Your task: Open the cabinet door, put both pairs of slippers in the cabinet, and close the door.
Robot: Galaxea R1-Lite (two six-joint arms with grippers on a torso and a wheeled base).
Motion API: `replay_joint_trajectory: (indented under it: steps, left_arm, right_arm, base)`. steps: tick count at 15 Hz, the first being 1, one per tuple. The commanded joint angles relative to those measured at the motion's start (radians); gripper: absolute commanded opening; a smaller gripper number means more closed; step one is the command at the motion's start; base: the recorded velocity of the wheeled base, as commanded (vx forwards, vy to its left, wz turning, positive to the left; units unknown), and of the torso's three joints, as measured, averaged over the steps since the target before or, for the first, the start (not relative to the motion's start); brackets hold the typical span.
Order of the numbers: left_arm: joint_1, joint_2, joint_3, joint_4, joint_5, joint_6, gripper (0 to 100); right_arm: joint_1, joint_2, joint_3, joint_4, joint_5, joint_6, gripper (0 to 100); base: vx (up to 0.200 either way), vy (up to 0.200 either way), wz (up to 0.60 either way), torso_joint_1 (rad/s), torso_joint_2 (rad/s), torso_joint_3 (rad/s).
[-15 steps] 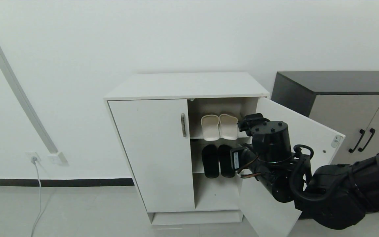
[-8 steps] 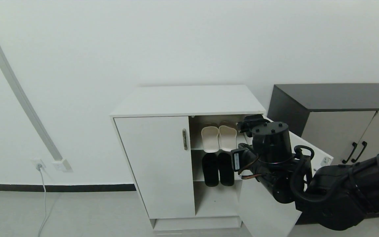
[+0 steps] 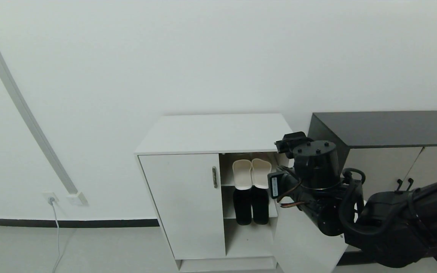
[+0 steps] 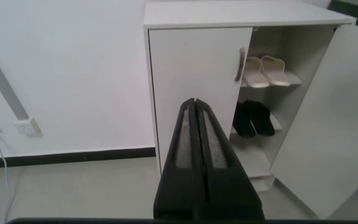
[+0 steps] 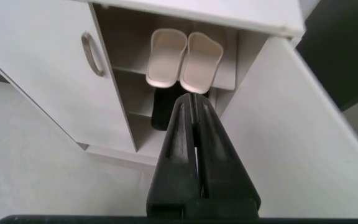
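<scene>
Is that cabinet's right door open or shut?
Open. The right door stands swung out, showing white slippers and black slippers inside.

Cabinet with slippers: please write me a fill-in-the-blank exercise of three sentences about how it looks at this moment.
1. The white slippers sit one level ___ the black slippers.
2. The right door of the cabinet stands ___.
3. The right gripper is ___ and holds nothing.
Missing words: above; open; shut.
</scene>
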Motion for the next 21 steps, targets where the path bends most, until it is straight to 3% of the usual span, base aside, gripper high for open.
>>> replay_joint_trajectory:
  steps: [1,4,13,19,21]
  left_arm:
    - [0.000,0.001,0.000,0.000,0.000,0.000,0]
    - [0.000,0.001,0.000,0.000,0.000,0.000,0]
    - [0.000,0.001,0.000,0.000,0.000,0.000,0]
    - [0.000,0.001,0.000,0.000,0.000,0.000,0]
    - [0.000,0.001,0.000,0.000,0.000,-0.002,0]
  right_arm:
    - [-0.001,-0.002,0.002,0.000,0.002,0.001,0]
    - [-0.002,-0.001,0.005,0.000,0.002,0.001,0]
    - [-0.001,-0.001,0.009,0.000,0.003,0.000,0]
    - [-0.001,0.002,0.011,0.000,0.009,0.001,0]
    - [-0.002,0.007,0.015,-0.006,0.011,0.001,0]
  base:
    - [0.000,0.000,0.00,0.276,-0.61,-0.334]
    - [0.000,0.000,0.00,0.150,-0.35,-0.189]
    - [0.000,0.000,0.00,0.004,-0.01,-0.004]
    - [0.000,0.000,-0.60,0.006,0.00,0.002]
    - [0.000,0.000,0.00,0.000,0.00,0.000]
